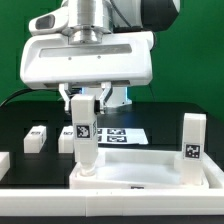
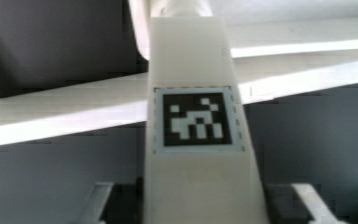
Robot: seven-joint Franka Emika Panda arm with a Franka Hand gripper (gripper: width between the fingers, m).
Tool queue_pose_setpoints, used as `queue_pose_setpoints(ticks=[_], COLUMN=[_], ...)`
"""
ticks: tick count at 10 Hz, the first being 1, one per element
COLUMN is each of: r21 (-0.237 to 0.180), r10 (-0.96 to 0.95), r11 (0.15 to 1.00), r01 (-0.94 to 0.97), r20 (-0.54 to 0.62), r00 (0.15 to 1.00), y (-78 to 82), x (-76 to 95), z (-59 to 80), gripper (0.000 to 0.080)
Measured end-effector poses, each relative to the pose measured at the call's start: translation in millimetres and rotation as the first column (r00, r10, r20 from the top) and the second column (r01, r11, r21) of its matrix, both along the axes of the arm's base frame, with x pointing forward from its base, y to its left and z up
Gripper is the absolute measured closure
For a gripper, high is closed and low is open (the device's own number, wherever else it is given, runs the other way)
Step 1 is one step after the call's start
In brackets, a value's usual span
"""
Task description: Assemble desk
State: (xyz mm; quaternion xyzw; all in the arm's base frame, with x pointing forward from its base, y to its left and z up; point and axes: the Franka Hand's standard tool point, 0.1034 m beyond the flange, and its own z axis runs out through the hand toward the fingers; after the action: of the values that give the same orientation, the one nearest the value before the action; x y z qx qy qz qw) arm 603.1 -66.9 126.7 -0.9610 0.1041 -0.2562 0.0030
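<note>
The desk panel lies flat at the front of the black table, rim up. A white square leg with a black-and-white tag stands upright in the panel's corner on the exterior view's left. My gripper is shut on this leg's top end. In the wrist view the leg runs straight away from the camera between the fingers, and its far end meets the white panel. A second leg stands upright on the panel's corner at the exterior view's right.
A loose white leg lies on the black table at the exterior view's left, and another small white piece sits just behind the held leg. The marker board lies flat behind the panel. A green wall closes the back.
</note>
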Motion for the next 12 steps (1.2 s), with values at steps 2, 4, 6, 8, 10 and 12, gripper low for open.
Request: queue_pose_setpoints(ticks=[2, 4, 6, 8, 10, 12], r21=[-0.005, -0.006, -0.013, -0.027, -0.047, -0.049], r10=[-0.001, 0.001, -0.001, -0.009, -0.011, -0.010], r11=[1.000, 1.000, 1.000, 1.000, 0.999, 0.999], r01=[0.001, -0.001, 0.001, 0.010, 0.014, 0.014], r20=[0.009, 0.002, 0.011, 0.033, 0.071, 0.073], r00=[1.000, 1.000, 1.000, 0.999, 0.997, 0.997], y=[0.7, 2.7, 3.1, 6.6, 8.6, 8.8], x=[0.9, -0.8, -0.6, -1.4, -0.9, -1.1], z=[-0.8, -8.5, -11.3, -18.6, -18.9, -18.9], gripper=[0.0509, 0.0509, 0.0509, 0.0509, 0.0509, 0.0496])
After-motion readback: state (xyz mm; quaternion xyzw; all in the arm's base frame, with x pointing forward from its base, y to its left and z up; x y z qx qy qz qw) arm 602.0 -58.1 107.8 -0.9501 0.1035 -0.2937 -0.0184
